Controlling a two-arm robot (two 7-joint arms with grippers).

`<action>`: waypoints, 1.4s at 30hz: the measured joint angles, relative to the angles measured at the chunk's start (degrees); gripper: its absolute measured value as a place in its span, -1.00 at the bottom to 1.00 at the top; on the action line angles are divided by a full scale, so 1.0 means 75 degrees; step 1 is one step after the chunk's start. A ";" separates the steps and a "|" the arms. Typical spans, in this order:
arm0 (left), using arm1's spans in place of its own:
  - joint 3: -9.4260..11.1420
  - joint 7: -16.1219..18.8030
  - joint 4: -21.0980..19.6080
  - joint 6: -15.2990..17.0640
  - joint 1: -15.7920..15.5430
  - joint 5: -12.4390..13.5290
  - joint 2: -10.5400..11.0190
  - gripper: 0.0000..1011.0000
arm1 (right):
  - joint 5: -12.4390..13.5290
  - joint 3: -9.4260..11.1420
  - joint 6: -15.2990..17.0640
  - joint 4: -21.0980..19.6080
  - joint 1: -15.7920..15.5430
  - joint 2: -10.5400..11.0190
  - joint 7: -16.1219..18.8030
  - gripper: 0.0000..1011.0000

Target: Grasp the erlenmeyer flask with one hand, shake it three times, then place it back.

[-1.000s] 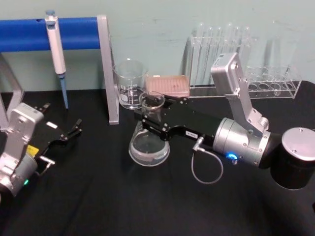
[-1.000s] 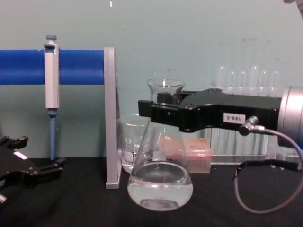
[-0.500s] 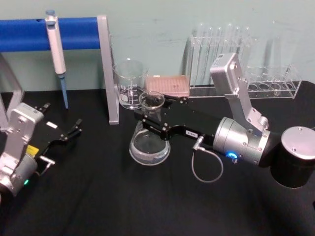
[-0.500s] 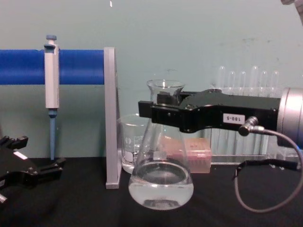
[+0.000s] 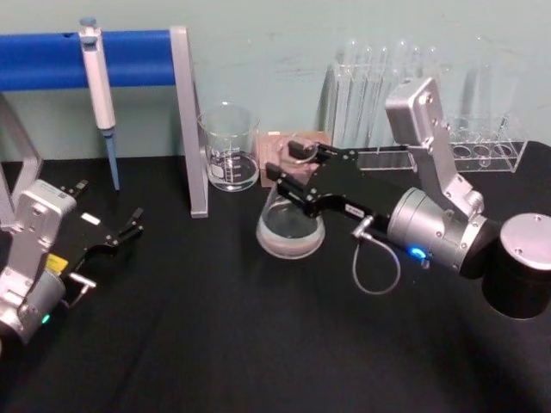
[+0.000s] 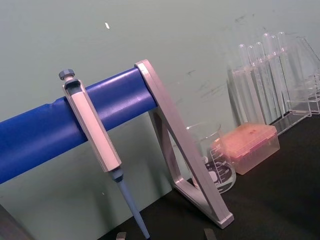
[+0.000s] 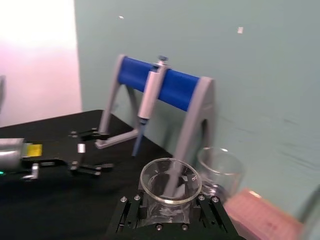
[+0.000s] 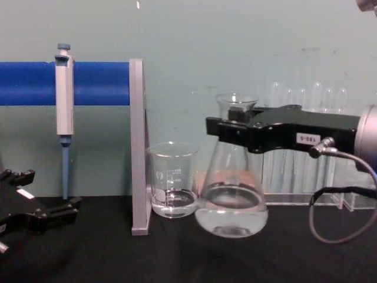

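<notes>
neck: the erlenmeyer flask has its neck mostly covered between the right pincer fingers
pink box: half lost behind the pincer
pincer label: digits too tiny to read tbh
wrist: chopped off by the chest view's edge, back of the pincer

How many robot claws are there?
2. The left gripper lies open at the left of the table; the right gripper is shut on the neck of the flask, beside the beaker.

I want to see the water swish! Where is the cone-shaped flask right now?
In the chest view the erlenmeyer flask is near the middle, just right of the beaker, with the right tool clamped around its neck.
</notes>
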 joint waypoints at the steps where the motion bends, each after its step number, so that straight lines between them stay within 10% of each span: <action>1: 0.0000 0.0000 0.0000 0.0001 0.0000 0.0000 0.0000 0.98 | -0.0042 0.0053 -0.0008 0.0034 -0.0003 -0.0016 -0.0078 -0.11; 42: 0.0000 0.0000 0.0000 0.0000 0.0000 0.0000 0.0000 0.98 | -0.0806 0.1358 0.0151 0.0207 -0.0437 -0.0301 -0.0800 -0.11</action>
